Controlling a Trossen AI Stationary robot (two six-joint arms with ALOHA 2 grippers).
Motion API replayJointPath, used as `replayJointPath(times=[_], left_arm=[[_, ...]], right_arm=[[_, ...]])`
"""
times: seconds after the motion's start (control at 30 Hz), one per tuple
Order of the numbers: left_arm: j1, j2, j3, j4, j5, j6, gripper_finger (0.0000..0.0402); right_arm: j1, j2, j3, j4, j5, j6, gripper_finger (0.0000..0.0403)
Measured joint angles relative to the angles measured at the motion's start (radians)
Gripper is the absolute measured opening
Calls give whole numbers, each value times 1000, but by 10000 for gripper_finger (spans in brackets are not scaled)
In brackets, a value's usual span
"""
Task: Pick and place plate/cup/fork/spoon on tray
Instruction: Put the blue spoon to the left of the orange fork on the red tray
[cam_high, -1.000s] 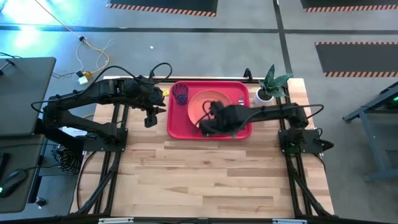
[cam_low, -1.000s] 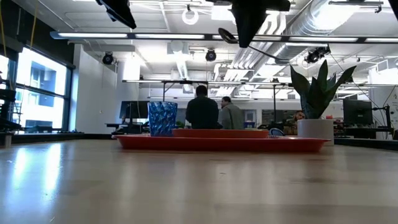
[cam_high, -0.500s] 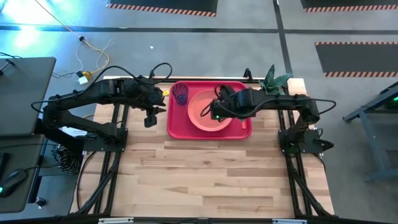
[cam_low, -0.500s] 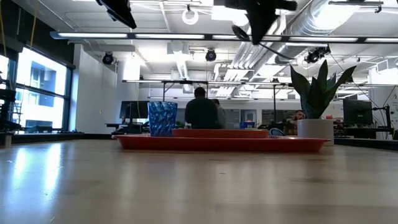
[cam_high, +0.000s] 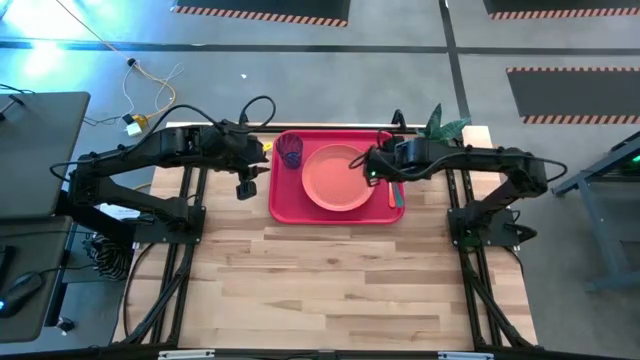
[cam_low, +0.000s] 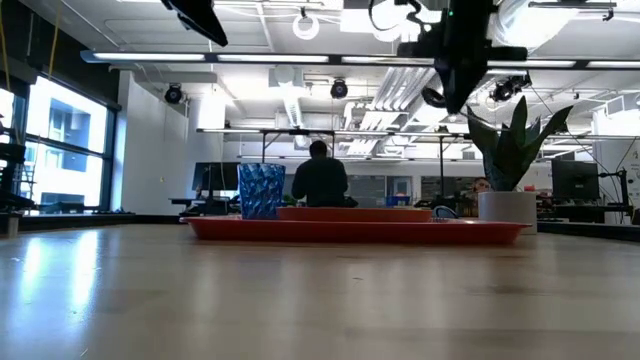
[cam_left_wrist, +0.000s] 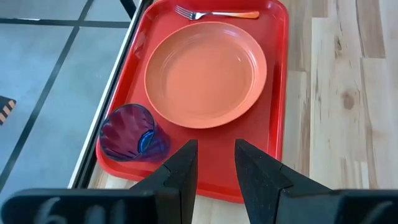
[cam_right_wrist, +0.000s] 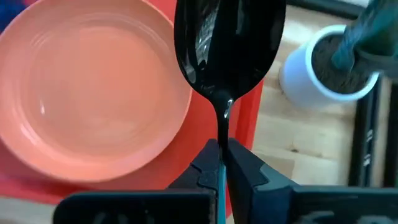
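The red tray lies at the table's far edge. On it rest the salmon plate, the blue-purple cup standing at its far left corner, and the orange-handled fork flat along its right side. My right gripper hangs over the plate's right rim, shut on the dark-bowled spoon. My left gripper waits open beyond the tray's left edge, nothing between its fingers. My right gripper pinches the spoon's handle between its two fingers, just behind the neck; a strip of teal handle shows farther back. The fingers slant downward and lie along the spoon. The bowl sticks out ahead of them, clear above the tray's right part.
A white pot with a green plant stands on the table just right of the tray's far right corner, close to my right arm. The near half of the wooden table is bare wood. People sit in the room behind.
My right gripper has carried the spoon from over the plate's near middle toward the table's right and far edge, now above the plate's right rim, staying shut on it. The things on the tray have kept their places.
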Motion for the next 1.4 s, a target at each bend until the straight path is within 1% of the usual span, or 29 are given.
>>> replayJointPath(times=[0.1, 0.27, 0.47, 0.57, 0.63, 0.87, 1.0, 1.17, 1.4], left_arm=[[1, 0, 0, 0, 0, 0, 97], [1, 0, 0, 0, -9, 0, 97], [7, 0, 0, 0, -81, -1, 97], [23, 0, 0, 0, -94, -1, 97], [38, 0, 0, 1, -95, -1, 97], [84, 0, 0, 49, -95, -1, 97], [109, 0, 0, 53, -95, 14, 97], [133, 0, 0, 53, -94, 16, 97], [158, 0, 0, 53, -94, 16, 97]], right_arm=[[-45, -9, -51, 47, -40, 20, 0], [-117, -7, -132, 185, -96, 22, 0], [-187, -6, -233, 326, -172, 23, 0], [-211, -6, -274, 355, -204, 15, 0], [-223, -6, -294, 385, -208, 12, 0], [-275, -5, -329, 466, -209, -22, 0], [-311, 14, -332, 482, -219, -67, 0], [-364, 78, -332, 518, -294, -143, 0], [-409, 152, -332, 572, -376, -171, 0]])
